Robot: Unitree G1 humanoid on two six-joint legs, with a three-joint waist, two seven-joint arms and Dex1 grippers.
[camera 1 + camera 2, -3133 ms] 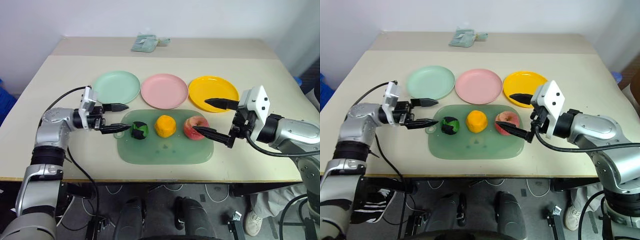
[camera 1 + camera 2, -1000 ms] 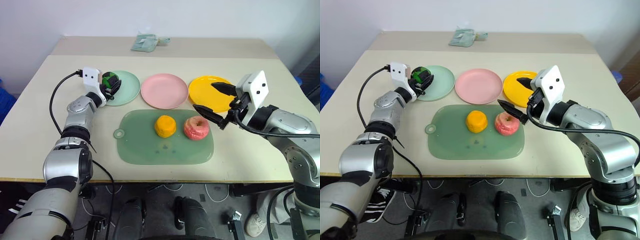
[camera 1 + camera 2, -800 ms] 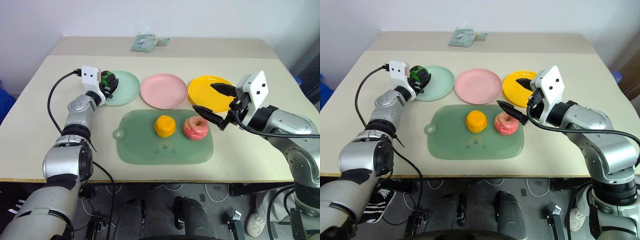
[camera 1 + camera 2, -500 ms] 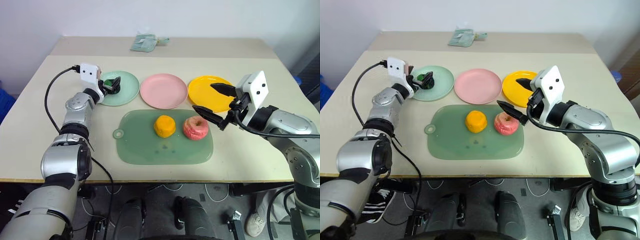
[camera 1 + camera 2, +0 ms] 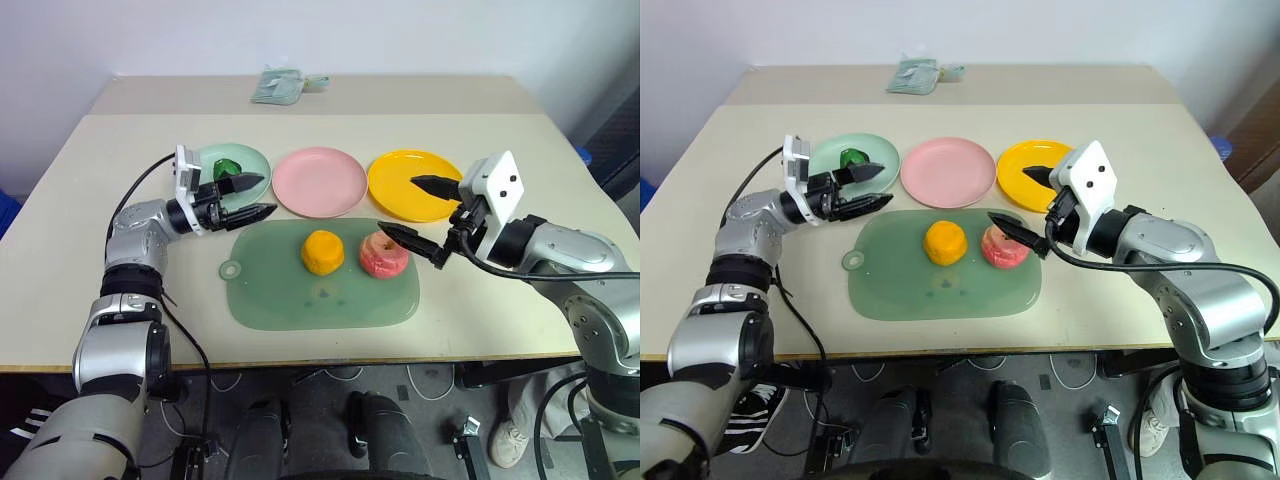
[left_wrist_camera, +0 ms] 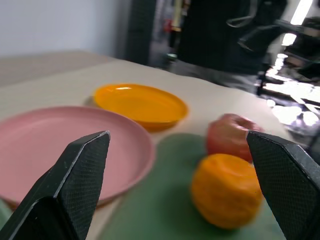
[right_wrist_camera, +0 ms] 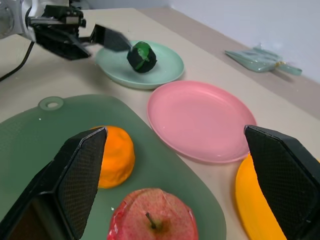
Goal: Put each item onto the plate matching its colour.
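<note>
Released from the left pincer [image 5: 258,197] since a second ago, the green-and-black ball [image 7: 141,56] is now seen resting on the mint green plate [image 5: 207,160], and that pincer is drawn back toward the green mat [image 5: 320,300] with its fingers spread wide and nothing between them. One of three placements is thereby judged complete. The orange fruit [image 5: 323,251] and the red-pink apple [image 5: 385,255] are left side by side on the mat, while the pink plate [image 5: 319,181] and the yellow plate [image 5: 420,185] are seen bare. The right pincer [image 5: 422,212] is held wide and empty just beside the apple, one finger over the yellow plate. The apple is stood upright, stem up; it and the orange are roughly round, so no long axis is offered. The apple is judged the likely next pick. A folded packet [image 5: 280,85] lies far back on the bench [image 5: 560,170].
</note>
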